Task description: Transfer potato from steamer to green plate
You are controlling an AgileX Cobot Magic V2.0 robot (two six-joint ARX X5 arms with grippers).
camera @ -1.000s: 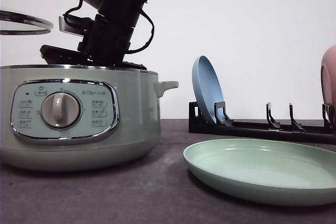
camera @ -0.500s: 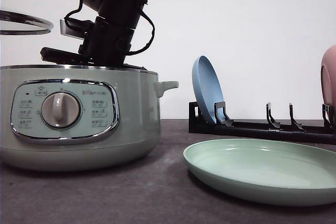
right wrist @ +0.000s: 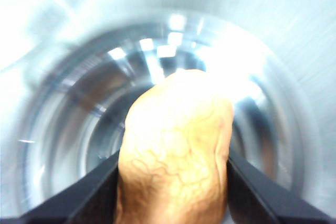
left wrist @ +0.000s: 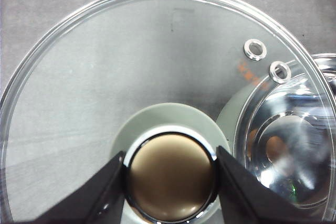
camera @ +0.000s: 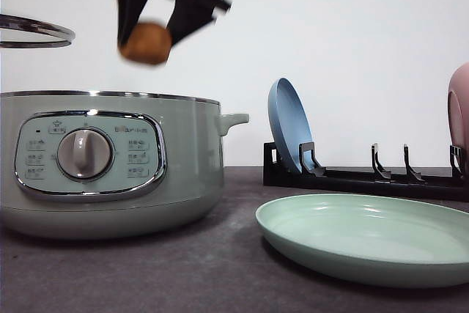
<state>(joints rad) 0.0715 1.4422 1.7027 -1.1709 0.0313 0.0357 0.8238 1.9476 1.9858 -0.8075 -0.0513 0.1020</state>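
Front view, far left upper edge: glass lid (camera: 33,31) held level in the air, just its chrome rim poking into frame. In the left wrist view the left gripper (left wrist: 170,179) is clamped on the lid's knob (left wrist: 170,177), one dark finger (left wrist: 102,192) pressed on each side; the lid's clear disc spreads around it w/ two small vent rings (left wrist: 268,60), and part of the steamer's shiny inner bowl shows through the glass at the frame's right edge.

Left half of front view: steamer (camera: 110,163) sits on the dark table (camera: 183,269), lid off, dial (camera: 85,153) and control panel facing cam, small side handle (camera: 233,120) pointing right.

Upper left-center, above the steamer rim: right gripper (camera: 150,23), blurred, fingers closed around the potato (camera: 146,42). Potato hangs in the air clear of the pot, well up from the rim. Right wrist view: potato (right wrist: 176,150) pinched between both dark fingers (right wrist: 92,195), steamer's metal interior blurred beneath it.

Center-right, back: black dish rack (camera: 366,174) w/ blue plate (camera: 289,126) standing on edge in a slot. Right foreground: green plate (camera: 366,236) flat on the table, nothing on it, just beside the steamer, not touching. Far right edge: pink plate (camera: 459,115), partly cut off.
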